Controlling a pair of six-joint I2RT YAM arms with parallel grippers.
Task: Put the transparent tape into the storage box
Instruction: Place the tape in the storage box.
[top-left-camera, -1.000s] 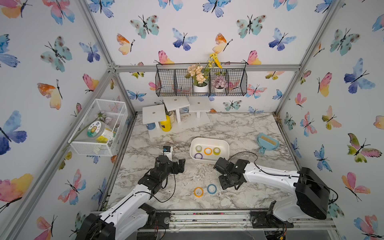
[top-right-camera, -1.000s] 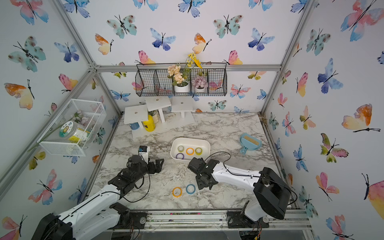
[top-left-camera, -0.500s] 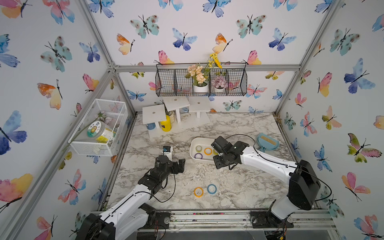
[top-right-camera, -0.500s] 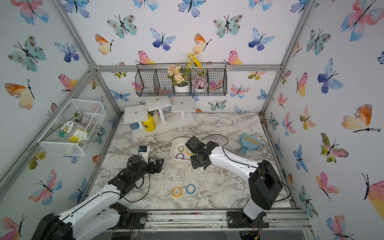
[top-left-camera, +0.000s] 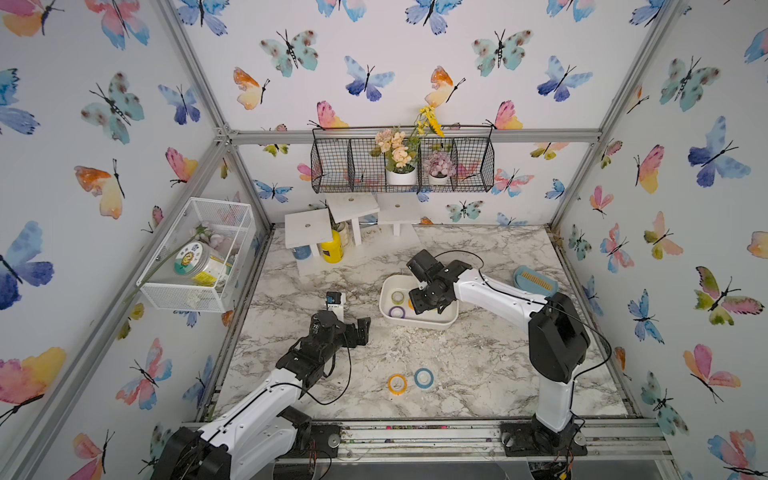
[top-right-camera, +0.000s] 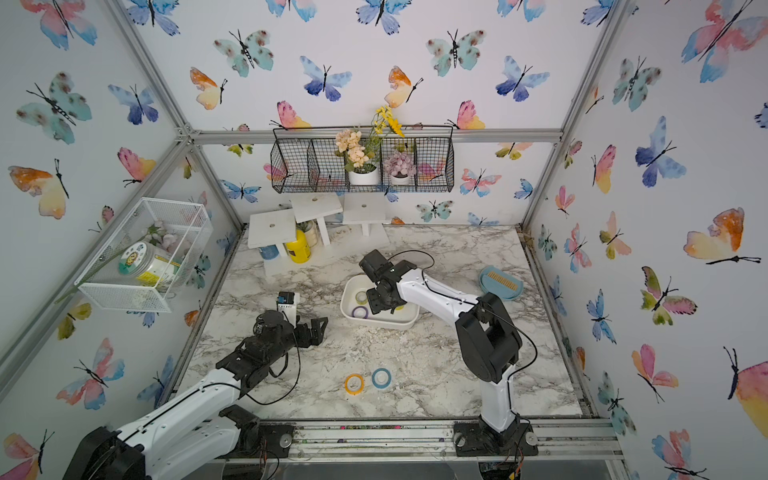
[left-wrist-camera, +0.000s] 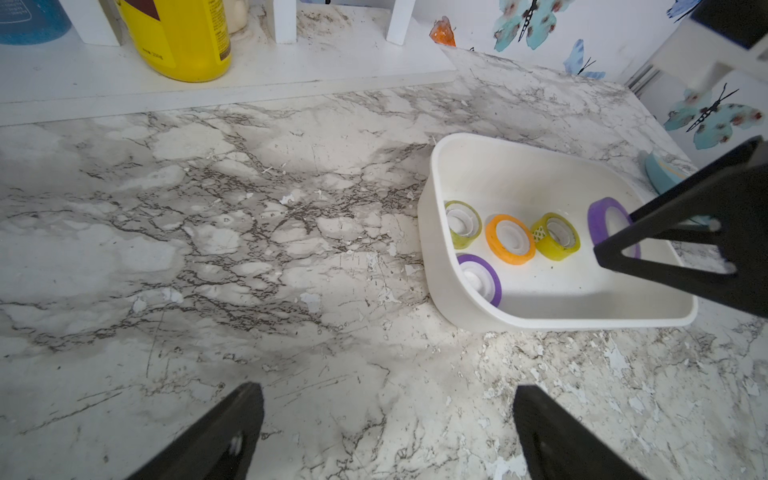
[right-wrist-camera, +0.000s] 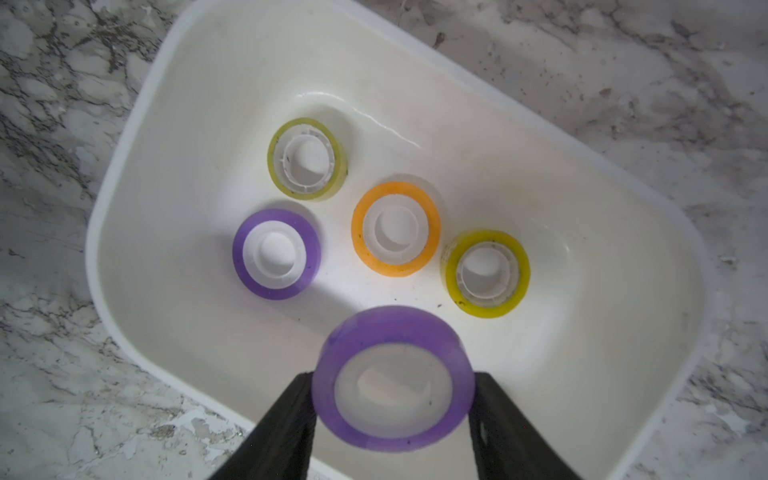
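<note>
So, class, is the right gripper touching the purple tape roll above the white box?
Touching. The right wrist view shows the right gripper with fingers pressed against both sides of the purple tape roll, no gap.

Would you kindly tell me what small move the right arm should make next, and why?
Probably open the right end effector: it holds the purple tape roll over the storage box, within its rim, above bare floor.

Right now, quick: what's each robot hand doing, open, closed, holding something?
Left gripper: open, empty.
Right gripper: closed on a purple tape roll, over the storage box.
</note>
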